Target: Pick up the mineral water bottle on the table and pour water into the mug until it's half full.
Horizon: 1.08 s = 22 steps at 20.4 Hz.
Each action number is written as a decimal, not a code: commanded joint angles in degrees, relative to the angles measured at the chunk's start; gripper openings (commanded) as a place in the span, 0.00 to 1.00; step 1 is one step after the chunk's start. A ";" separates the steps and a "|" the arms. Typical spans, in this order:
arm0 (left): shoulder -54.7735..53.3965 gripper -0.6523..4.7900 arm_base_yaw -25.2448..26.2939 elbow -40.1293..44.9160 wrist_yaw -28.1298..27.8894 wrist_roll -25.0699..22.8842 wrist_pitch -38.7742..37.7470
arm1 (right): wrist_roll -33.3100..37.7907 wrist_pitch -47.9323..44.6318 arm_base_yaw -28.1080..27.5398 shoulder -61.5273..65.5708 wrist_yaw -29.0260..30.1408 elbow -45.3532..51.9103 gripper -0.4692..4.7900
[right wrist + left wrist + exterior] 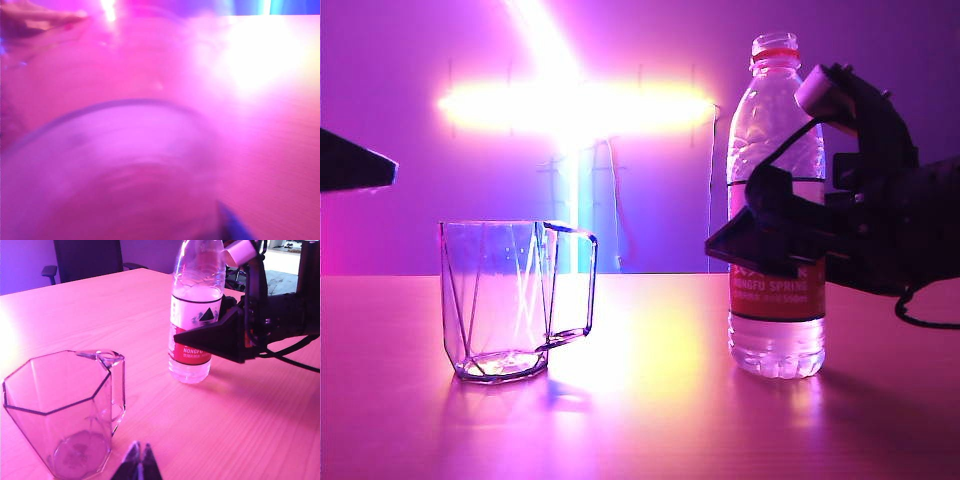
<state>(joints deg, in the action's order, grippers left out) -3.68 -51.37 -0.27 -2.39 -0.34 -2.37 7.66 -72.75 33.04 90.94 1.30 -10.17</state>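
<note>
1. The room glows pink and purple, with a very bright light shining on the back wall behind the wooden table [650,420].
2. A dark office chair [87,260] stands at the far edge of the table in the left wrist view.
3. The mineral water bottle [775,130] stands upright on the right side of the table in the exterior view. It has a red neck ring and a red-and-white label.
4. There is clear water in the bottle.
5. The mug [500,300] stands upright on the left side of the table, well apart from the bottle. It is see-through with slanted lines, and its handle points toward the bottle.
6. The mug looks empty.
7. The right gripper [760,235] is at the bottle, level with the label. Its black fingers [210,337] are spread wide, one on each side of the bottle.
8. I cannot tell if the fingers touch the bottle yet. The bottle still sits on the table.
9. The right wrist view is very blurry. It shows the bottle up close.
10. The left gripper [139,465] hangs just beside the mug. Its two tips are close together and hold nothing.
</note>
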 commanded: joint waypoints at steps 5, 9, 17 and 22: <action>1.44 0.12 0.39 -0.24 0.04 0.15 0.70 | 0.04 -2.75 0.09 -0.31 0.13 -0.11 0.58; 1.44 0.12 1.51 -0.24 0.07 0.15 0.72 | -0.70 -4.92 0.09 -0.92 0.57 -0.24 0.58; 2.36 0.12 9.03 -0.24 -0.22 0.15 0.74 | -17.66 31.91 2.03 -14.19 1.84 -12.81 0.58; 2.36 0.12 9.03 -0.24 -0.13 0.15 0.72 | -32.39 55.52 2.75 -14.67 -0.20 -25.79 0.58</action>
<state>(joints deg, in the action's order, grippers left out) -1.23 -42.33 -0.27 -2.59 -0.34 -2.37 -20.67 -18.26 35.57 76.75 1.98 -34.20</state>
